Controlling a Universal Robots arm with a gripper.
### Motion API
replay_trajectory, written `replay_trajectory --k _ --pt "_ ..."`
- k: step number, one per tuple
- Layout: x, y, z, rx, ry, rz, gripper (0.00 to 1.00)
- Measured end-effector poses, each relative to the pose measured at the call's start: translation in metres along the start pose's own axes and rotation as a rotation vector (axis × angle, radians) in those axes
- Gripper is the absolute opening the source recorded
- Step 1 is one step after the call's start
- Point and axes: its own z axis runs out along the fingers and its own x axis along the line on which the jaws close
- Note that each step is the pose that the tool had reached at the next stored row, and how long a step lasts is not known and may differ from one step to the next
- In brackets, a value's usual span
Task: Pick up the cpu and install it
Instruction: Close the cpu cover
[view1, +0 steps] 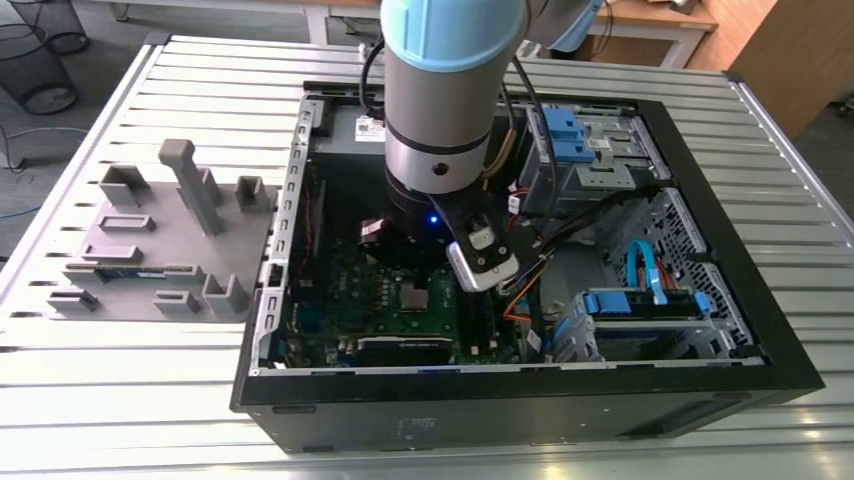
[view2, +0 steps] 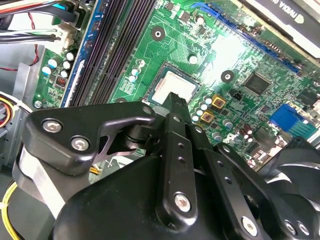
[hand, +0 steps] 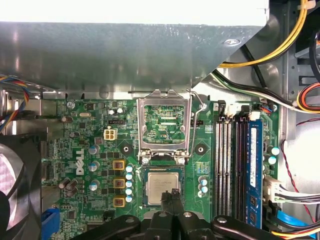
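The cpu lies flat in its socket on the green motherboard, silver top facing up. Being square, it has no long axis. Its edges run square with the socket walls, and two of them run parallel to the memory slots beside the socket. In the second wrist view the same chip shows as a pale square inside the dark socket rim.

The socket's metal load frame stands swung open on the far side of the socket from the gripper, leaving the chip uncovered.

The gripper hangs just over the socket's near edge. Its jaws are pressed together with nothing between them, and their tips overlap the chip's nearest edge in both wrist views. Whether the tips touch the chip cannot be told.

In the exterior view the arm reaches down into the open computer case, which lies on the slatted metal counter; the chip sits in the socket just below the arm's end.
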Motion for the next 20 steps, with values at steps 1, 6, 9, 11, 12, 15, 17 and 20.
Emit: replay_trajectory --k 1,6,9,11,12,15,17,20 --pt "0.0 0.0 0.0 0.0 0.0 0.0 0.11" --pt "-0.0001 0.0 -0.0028 0.0 0.0 0.0 0.11" --pt "-0.0001 0.0001 -0.003 -0.0002 -0.0001 0.0 0.11" --pt "-0.0011 0.0002 -0.0032 -0.0002 0.0 -0.002 0.11" --pt "-0.0017 0.0005 -0.0032 -0.0001 0.0001 -0.003 0.11" --pt "-0.0028 0.0007 -0.0027 -0.0004 0.0 -0.018 0.11" --pt "-0.0032 0.0008 -0.0025 -0.0007 0.0 -0.038 0.11" --pt "-0.0033 0.0008 -0.0022 -0.0015 -0.0001 -0.081 0.11"
